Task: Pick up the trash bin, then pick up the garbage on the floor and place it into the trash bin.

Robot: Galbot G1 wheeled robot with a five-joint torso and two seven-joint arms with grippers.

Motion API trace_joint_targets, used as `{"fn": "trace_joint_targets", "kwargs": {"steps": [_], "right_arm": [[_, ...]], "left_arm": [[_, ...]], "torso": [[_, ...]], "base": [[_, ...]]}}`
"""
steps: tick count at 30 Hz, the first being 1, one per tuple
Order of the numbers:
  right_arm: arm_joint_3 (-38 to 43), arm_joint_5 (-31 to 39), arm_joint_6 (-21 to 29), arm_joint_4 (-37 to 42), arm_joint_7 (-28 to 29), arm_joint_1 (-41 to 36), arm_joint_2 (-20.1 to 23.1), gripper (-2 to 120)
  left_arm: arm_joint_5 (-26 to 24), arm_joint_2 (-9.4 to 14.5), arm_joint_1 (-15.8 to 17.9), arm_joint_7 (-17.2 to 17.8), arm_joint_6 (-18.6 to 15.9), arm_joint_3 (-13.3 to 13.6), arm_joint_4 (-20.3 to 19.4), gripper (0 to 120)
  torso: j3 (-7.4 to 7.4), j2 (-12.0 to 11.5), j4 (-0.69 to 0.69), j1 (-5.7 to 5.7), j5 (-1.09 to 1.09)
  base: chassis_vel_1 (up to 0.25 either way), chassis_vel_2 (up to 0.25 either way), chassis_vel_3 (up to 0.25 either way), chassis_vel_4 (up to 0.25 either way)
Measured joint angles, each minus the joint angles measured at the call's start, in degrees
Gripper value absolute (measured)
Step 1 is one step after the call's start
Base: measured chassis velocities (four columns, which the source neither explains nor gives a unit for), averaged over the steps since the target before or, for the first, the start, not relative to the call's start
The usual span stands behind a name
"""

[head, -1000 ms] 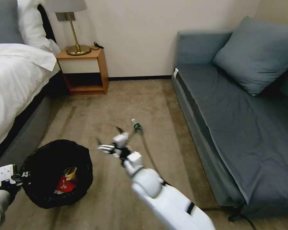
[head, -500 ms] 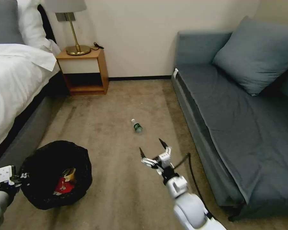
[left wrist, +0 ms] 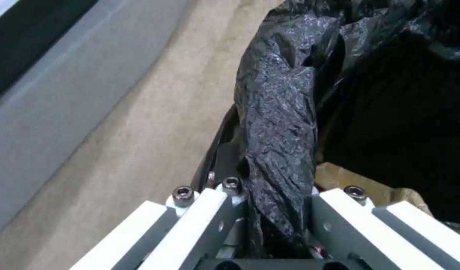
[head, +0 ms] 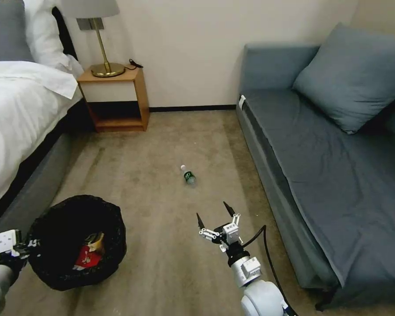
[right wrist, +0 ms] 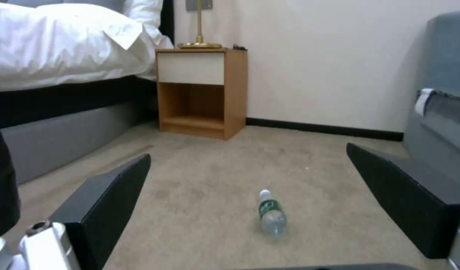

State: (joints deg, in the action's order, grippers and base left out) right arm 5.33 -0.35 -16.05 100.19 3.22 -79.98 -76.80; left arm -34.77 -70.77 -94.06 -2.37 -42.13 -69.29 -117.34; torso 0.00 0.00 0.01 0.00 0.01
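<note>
Bottle: my last piece of floor litter, a small clear bottle [head: 188,174] with a green label, lies on its side on the carpet [head: 162,149], between the bed [head: 17,109] and the grey sofa [head: 320,145].
Right gripper [head: 215,215]: my nearer arm, low over the carpet, fingers [right wrist: 110,191] spread wide and empty, pointing at the bottle.
Bearing: the bottle sits straight ahead of my open right fingers and a little to the left, near but not yet between them.
Long axis: cap end away from me, base toward me, so it runs roughly along my line of reach; I judge a grasp across the body the likelier fit.
Left gripper [left wrist: 277,210]: fingers clamped on the bag-lined rim of the bin [head: 77,241], at my left side.
Bin contents: a red packet [head: 87,255] and a tan wrapper [head: 96,240] lie inside.
Remaining: the bottle, by my judgement.
</note>
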Motion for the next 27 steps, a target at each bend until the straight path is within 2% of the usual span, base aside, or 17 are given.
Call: {"fn": "trace_joint_targets", "kwargs": {"steps": [27], "right_arm": [[-2.8, 0.7, 2.4, -1.8, 0.2, 3.3, 0.7, 100]], "left_arm": [[0.1, 0.2, 0.2, -0.1, 0.0, -0.5, 0.7, 3]], "torso": [[0.0, 0.0, -0.02, 0.0, 0.0]], "base": [[-0.175, 0.176, 0.177, -0.174]]}}
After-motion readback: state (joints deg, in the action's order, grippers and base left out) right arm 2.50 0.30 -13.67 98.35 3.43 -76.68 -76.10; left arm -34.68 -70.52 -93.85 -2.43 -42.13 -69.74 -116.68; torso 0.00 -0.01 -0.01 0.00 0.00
